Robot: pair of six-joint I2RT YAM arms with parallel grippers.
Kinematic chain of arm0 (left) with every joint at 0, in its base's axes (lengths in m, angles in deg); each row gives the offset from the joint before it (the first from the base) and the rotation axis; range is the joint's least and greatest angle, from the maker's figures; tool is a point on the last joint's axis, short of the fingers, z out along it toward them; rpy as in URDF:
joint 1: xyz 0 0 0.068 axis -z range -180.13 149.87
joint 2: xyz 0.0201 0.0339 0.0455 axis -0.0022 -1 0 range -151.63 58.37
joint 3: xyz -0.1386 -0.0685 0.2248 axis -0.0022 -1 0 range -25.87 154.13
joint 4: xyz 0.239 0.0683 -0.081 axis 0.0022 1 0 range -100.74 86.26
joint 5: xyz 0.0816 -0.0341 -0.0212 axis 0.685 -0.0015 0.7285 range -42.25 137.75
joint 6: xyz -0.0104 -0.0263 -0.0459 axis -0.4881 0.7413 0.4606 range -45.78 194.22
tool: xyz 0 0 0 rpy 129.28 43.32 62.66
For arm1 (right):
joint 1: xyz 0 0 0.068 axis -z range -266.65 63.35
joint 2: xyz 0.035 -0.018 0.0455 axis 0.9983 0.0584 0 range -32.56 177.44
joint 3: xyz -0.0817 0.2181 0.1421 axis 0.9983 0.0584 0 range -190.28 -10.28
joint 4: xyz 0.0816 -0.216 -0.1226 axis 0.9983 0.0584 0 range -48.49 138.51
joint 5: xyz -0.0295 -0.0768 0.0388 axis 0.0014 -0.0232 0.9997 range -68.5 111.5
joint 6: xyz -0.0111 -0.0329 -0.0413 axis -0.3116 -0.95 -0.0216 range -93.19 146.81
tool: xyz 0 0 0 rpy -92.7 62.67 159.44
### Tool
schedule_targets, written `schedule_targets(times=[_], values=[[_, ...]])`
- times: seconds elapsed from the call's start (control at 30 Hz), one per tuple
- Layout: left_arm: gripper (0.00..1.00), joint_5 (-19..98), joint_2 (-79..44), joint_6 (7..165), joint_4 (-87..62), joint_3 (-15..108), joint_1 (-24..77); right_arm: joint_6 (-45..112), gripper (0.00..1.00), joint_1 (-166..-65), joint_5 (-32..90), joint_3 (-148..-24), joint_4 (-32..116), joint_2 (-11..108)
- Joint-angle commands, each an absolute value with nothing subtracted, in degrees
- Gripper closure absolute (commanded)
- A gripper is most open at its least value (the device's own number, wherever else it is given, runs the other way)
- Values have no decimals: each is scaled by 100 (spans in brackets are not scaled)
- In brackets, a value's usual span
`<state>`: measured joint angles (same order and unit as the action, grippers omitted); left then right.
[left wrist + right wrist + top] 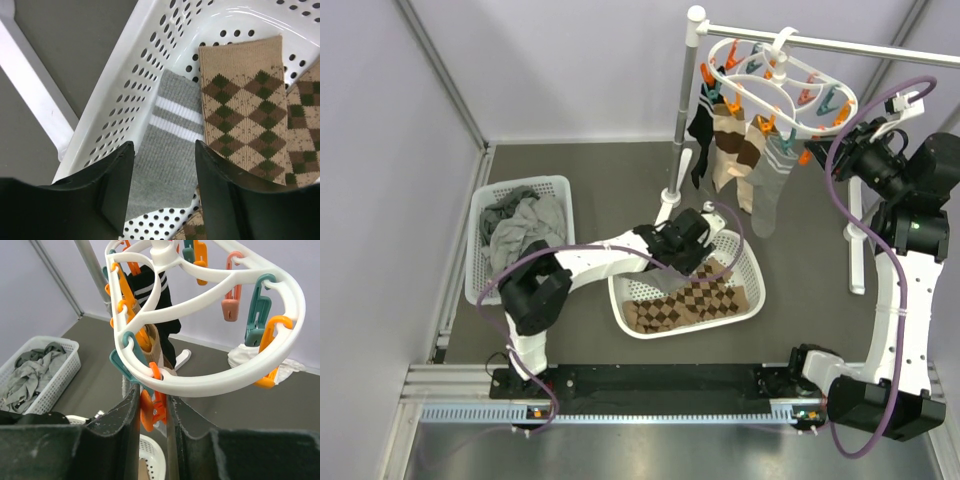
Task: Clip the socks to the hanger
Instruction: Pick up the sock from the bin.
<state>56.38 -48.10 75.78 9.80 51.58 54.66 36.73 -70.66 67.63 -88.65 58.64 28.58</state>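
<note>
Jaws of the left gripper (pixel 164 150) are about half open and closing, with nothing gripped yet. They sit low inside the white mesh basket (pixel 125 85), straddling one end of a grey sock (pixel 167 130) with two white stripes. The sock lies flat on the basket floor, its right edge touching the brown diamond-patterned cloth (pixel 240 115).

Risks at the basket:
- The right finger stands close to the patterned cloth, so a closing pinch could gather that cloth along with the sock.
- The sock is thin and flat. The fingers may skate over it or catch a tip in the mesh holes.

Farther off and higher, the right gripper (pixel 152 392) has its jaws narrow, pinched on an orange peg (pixel 149 412) at the lower rim of the hanger (pixel 215 377).

Risks at the hanger:
- The hanger hangs free from the rail (pixel 840 42), so any push could swing it and carry the peg off line.
- The peg is small and smooth. It may slip out of the pinch and snap closed before a sock arrives.

Beyond, several socks (pixel 730 145) hang clipped on the hanger's left side. A jolt could shake one loose.
</note>
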Motion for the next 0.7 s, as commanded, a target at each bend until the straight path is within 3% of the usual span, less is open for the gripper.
schedule_targets(times=[0.0, 0.33, 0.6, 0.67], values=[[46, 5769, -5227, 7474, 1352, 5762, 5472, 3719, 100, -7004, 6853, -8842, 5725, 2711], [61, 5303, -6221, 7316, 1809, 6193, 5472, 3666, 100, -7004, 6888, -8807, 5725, 2703], [100, 4925, -5932, 7351, 1880, 6053, 5472, 3657, 100, -7004, 6879, -8850, 5751, 2703], [100, 4934, -5661, 7351, 1818, 6000, 5463, 3657, 100, -7004, 6879, -8868, 5760, 2703]])
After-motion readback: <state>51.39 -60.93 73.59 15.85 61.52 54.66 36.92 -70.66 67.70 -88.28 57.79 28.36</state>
